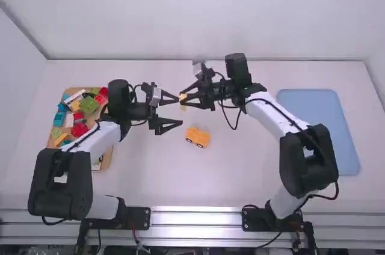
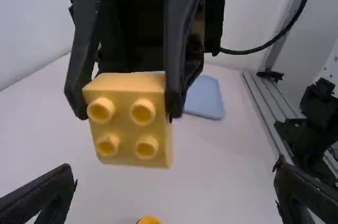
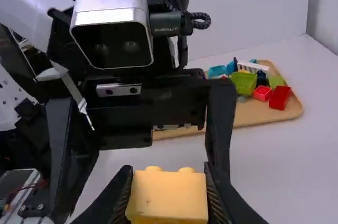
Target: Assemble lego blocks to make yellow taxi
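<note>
Arms, nearest: my left arm (image 1: 63, 177) stands left of the wheeled block, my right arm (image 1: 307, 159) right of it; both reach farther up the table (image 1: 234, 183).
Blue mat: the flat sheet (image 1: 319, 141) lies well to the right of the wheeled block.
Wooden tray: this one (image 3: 259, 115) sits well to the left of the wheeled block, heaped with green, red, blue and white bricks (image 3: 244, 83).
Left gripper: mine (image 1: 180, 111) hangs above the table, just beyond the wheeled block and a little left; its jaws are spread wide and grip nothing.
Right gripper: mine too (image 1: 182, 100), also beyond the wheeled block; its jaws are closed down on the yellow block, pinching opposite sides.
Wheeled block: orange-yellow (image 1: 197, 137), on the table, long and low, two dark wheels on the side I can see.
Yellow block: pale, smooth-sided (image 2: 129, 150), held up beyond the wheeled block, its four hollow round studs facing my left wrist camera in a square.
Hidden and cut off: my fingers cover parts of the yellow block's sides, and its lower part runs off my right wrist view; my left arm covers some of the wooden tray. My left fingers don't touch the yellow block.
</note>
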You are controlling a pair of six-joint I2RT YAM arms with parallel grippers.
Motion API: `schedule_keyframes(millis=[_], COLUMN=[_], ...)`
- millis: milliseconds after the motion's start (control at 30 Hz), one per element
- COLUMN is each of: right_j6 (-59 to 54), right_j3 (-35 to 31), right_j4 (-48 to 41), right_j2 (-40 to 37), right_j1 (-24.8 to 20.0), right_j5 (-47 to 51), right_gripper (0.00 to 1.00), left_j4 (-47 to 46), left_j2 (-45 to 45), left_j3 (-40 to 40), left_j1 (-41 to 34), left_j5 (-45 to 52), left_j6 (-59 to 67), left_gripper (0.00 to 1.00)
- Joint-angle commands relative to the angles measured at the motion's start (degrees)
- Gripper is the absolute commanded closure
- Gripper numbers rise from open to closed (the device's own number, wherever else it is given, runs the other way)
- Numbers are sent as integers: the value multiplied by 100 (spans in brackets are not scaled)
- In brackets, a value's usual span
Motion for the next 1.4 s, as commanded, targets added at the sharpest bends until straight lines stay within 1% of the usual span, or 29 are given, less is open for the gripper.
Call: schedule_keyframes(millis=[0, 133, 333, 367, 400, 433, 467, 500, 533, 567, 633, 733, 767, 833, 900, 967, 1033, 1067, 1100, 1167, 1200, 1233, 1267, 1300, 1367], right_j6=[11, -11, -13, -13, -15, -13, -9, -13, -13, -13, -13, -15, -15, -15, -15, -15, -15, -15, -15, -13, -11, -13, -9, 24, 50], right_j3=[155, 155, 153, 155, 153, 155, 153, 153, 153, 153, 153, 153, 153, 153, 153, 153, 153, 153, 153, 153, 153, 153, 153, 153, 153], right_j4=[85, 76, 35, 37, 35, 33, 33, 26, 26, 24, 31, 31, 31, 33, 31, 28, 37, 35, 33, 37, 35, 35, 57, 79, 103], right_j2=[-63, -63, -63, -63, -63, -63, -63, -63, -63, -63, -63, -63, -63, -63, -63, -63, -55, -55, -55, -55, -55, -55, -55, -55, -72], right_j1=[105, 173, 223, 238, 254, 254, 251, 251, 245, 245, 245, 243, 243, 243, 240, 240, 236, 236, 236, 238, 236, 236, 236, 236, 234], right_j5=[-9, -13, -20, -15, -15, -15, -15, -15, -15, -15, -11, 22, 31, 24, 26, 28, 26, 28, 39, 107, 142, 184, 256, 341, 675], right_gripper=[96, 96, 96, 96, 96, 96, 96, 96, 96, 96, 96, 96, 96, 96, 96, 96, 96, 96, 96, 94, 89, 75, 51, 30, 2], left_j4=[-61, -227, -90, -72, 7, 37, 111, 216, 361, 374, 546, 551, 549, 551, 542, 527, 507, 507, 507, 507, 505, 498, 459, 420, 166], left_j2=[-42, -42, -42, -42, -42, -42, -42, -42, -42, -42, -42, -42, -42, -42, -42, -42, -42, -42, -42, -42, -42, -42, -42, -42, -42], left_j3=[-46, -48, -48, -48, -48, -48, -48, -48, -48, -48, -48, -48, -48, -48, -48, -48, -48, -48, -48, -48, -48, -48, -48, -48, -48], left_j1=[-55, -50, -57, -55, -44, -46, -59, -68, -83, -83, -87, -85, -81, -87, -81, -87, -85, -85, -81, -85, -87, -87, -87, -87, -87], left_j5=[63, 74, 76, 63, 92, 94, 131, 151, 175, 177, 146, 151, 149, 149, 155, 153, 155, 157, 203, 234, 234, 229, 190, 146, -286], left_j6=[146, 372, 328, 323, 315, 302, 299, 245, 103, 83, -129, -127, -127, -127, -127, -127, -127, -127, -122, -129, -127, -125, -129, -127, -136], left_gripper=[1, 1, 1, 4, 8, 9, 18, 23, 30, 31, 42, 52, 57, 61, 68, 73, 81, 83, 89, 92, 93, 93, 93, 94, 95])
